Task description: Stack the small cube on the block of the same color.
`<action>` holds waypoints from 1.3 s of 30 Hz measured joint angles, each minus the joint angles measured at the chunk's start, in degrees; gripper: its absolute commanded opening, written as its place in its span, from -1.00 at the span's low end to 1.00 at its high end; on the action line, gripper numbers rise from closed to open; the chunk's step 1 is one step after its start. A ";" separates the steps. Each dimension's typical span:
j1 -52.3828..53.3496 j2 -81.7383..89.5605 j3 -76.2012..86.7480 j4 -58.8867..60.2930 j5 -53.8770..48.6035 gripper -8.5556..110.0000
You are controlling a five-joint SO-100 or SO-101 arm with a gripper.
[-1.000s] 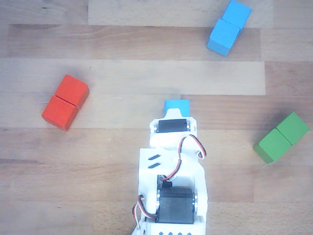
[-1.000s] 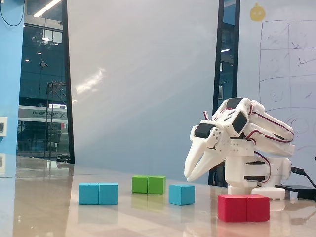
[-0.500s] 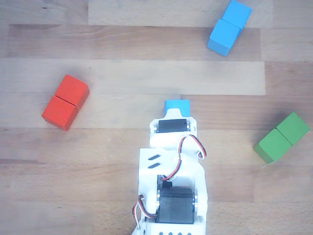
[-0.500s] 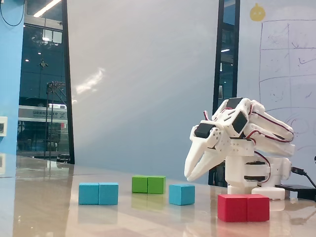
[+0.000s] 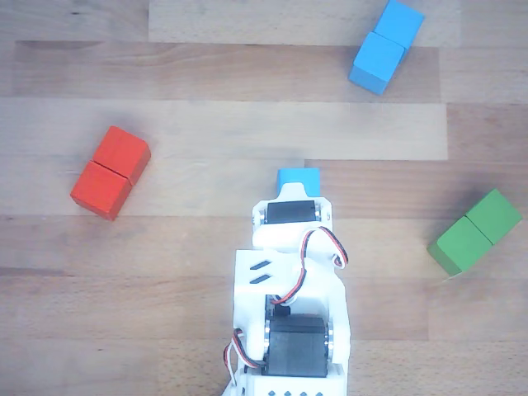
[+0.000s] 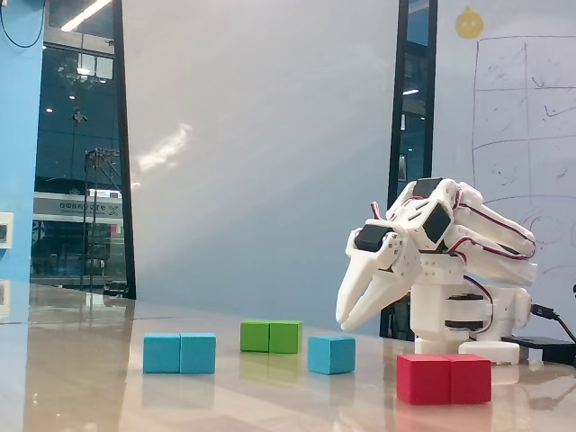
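Observation:
The small cube (image 5: 298, 177) is light blue and lies on the wooden table, partly covered by the arm's wrist in the other view. The fixed view shows the small cube (image 6: 331, 354) resting on the table. My gripper (image 6: 344, 324) hangs just above it and slightly to the right, fingers together and holding nothing. In the other view the fingertips are hidden under the wrist motor. The block of the same color (image 5: 385, 45) lies at the far upper right, well apart from the cube. In the fixed view that block (image 6: 180, 353) sits at the left.
A red two-cube block (image 5: 110, 172) lies at the left and a green one (image 5: 474, 232) at the right in the other view. The arm's white base (image 5: 289, 330) fills the lower middle. In the fixed view the red block (image 6: 444, 378) is nearest the camera.

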 measured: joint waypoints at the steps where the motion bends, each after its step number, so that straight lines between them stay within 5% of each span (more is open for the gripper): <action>1: 0.00 0.00 0.00 0.00 0.00 -0.85; 28: 0.00 0.00 -0.53 0.00 -0.62 -0.84; 39: 0.00 -28.48 -29.00 9.58 -19.25 -0.85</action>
